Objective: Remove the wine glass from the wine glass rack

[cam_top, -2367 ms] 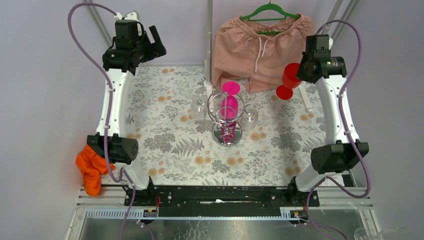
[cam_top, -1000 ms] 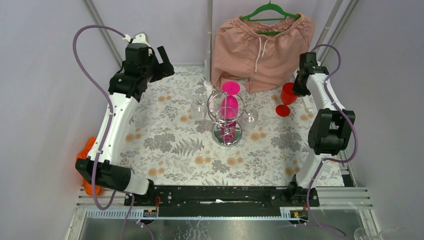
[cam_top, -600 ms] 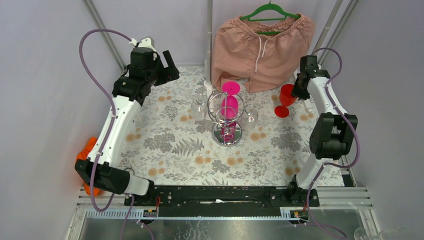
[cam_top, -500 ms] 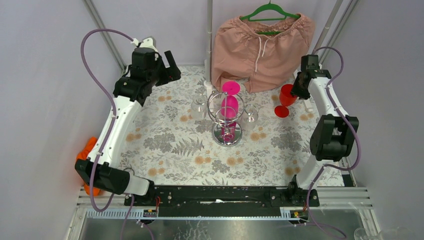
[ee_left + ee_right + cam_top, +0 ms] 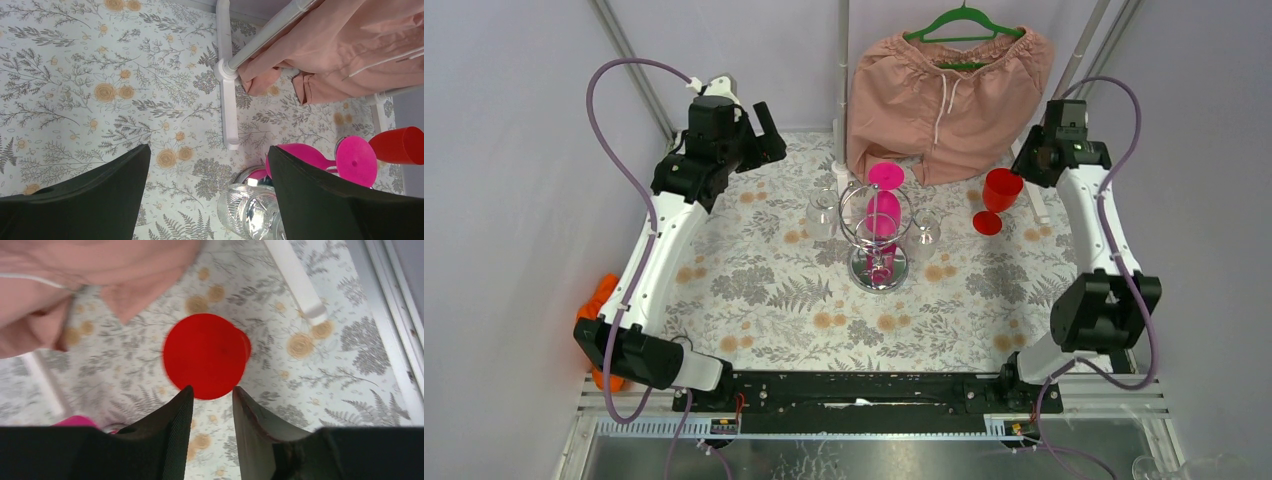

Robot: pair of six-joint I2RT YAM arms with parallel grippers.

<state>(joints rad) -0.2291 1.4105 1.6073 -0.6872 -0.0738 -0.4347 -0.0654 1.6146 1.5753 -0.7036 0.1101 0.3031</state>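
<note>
The chrome wine glass rack stands mid-table. A pink wine glass hangs upside down on it, and clear glasses flank it. A red wine glass stands upright on the table at the back right, off the rack. My right gripper hovers just above it; in the right wrist view the red glass lies below the gripper, which is open and holds nothing. My left gripper is wide open and empty, high over the back left; its view shows a clear glass and the pink glass.
Pink shorts hang on a green hanger from a white stand behind the rack, whose foot lies on the flowered cloth. An orange rag sits past the table's left edge. A white bar lies near the right rim.
My right gripper opened, let go of the red glass and rose away from it; the glass stays standing. The left arm edged slightly toward the rack.
</note>
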